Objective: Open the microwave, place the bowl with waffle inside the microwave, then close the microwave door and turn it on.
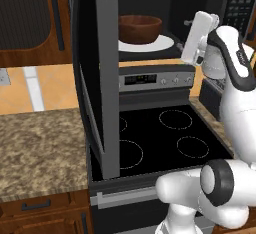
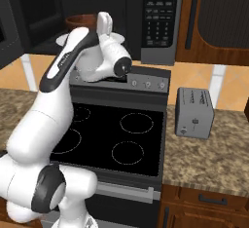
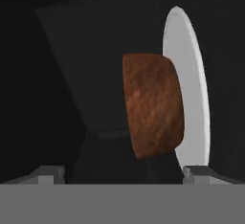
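On the left of the left base view there is a speckled brown counter (image 1: 40, 148). Next to it the microwave door (image 1: 97, 78) hangs wide open and sticks out toward the camera, over the black stove (image 1: 165, 138). Past the door you can look into the microwave (image 1: 150, 8). The bowl (image 1: 140, 28) sits inside on the white round plate (image 1: 162, 44). The gripper (image 1: 192, 28) is just to the right of the bowl, at the mouth of the microwave, and the white arm bends down to the lower right.

The right base view looks from the other side. Here the arm is on the left and covers most of the bowl (image 2: 80, 21), so just its brown rim peeks out. A bit of the white plate (image 2: 116, 38) shows too. This view shows the button keypad (image 2: 159, 15) on the right of the microwave very clearly. Further right a small grey toaster (image 2: 194, 111) stands on the counter (image 2: 209, 159), beside the stove (image 2: 116, 134).

The hand view is turned on its side. The bowl (image 3: 153, 106) is close in front, with the plate (image 3: 191, 84) behind it on the right. The two finger tips (image 3: 48, 173) stand far apart at the bottom corners. The jaws are wide open and hold nothing; the bowl is ahead of them, not between them. The waffle cannot be seen in the bowl from these angles.
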Available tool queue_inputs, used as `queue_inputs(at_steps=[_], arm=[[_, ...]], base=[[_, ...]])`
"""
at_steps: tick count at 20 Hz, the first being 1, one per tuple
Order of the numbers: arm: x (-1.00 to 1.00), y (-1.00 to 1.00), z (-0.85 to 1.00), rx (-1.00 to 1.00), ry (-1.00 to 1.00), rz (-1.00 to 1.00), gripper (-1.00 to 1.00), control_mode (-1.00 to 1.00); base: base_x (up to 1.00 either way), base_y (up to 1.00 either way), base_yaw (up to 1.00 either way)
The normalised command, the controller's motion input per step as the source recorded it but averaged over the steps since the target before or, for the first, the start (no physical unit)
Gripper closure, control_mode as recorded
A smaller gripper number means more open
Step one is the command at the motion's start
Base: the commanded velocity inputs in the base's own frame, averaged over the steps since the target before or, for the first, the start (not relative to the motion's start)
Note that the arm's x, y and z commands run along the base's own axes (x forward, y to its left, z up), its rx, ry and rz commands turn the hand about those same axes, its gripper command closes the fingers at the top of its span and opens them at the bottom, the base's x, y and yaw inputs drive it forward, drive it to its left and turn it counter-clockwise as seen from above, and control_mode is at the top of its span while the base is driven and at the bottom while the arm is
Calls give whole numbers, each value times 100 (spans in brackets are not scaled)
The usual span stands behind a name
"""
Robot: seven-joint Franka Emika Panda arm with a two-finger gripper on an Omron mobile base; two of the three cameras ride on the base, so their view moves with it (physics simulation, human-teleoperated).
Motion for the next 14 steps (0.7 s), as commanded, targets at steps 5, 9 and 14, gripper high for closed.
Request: queue_inputs(at_steps=[5, 9, 14], arm=[[-100, 0, 5, -1, -54, -9, -100, -100], [-100, -5, 32, -35, -28, -14, -100, -100], [-100, -10, 18, -73, -3, -15, -100, -100]], base=[[0, 0, 0], [0, 0, 0], [0, 0, 0]])
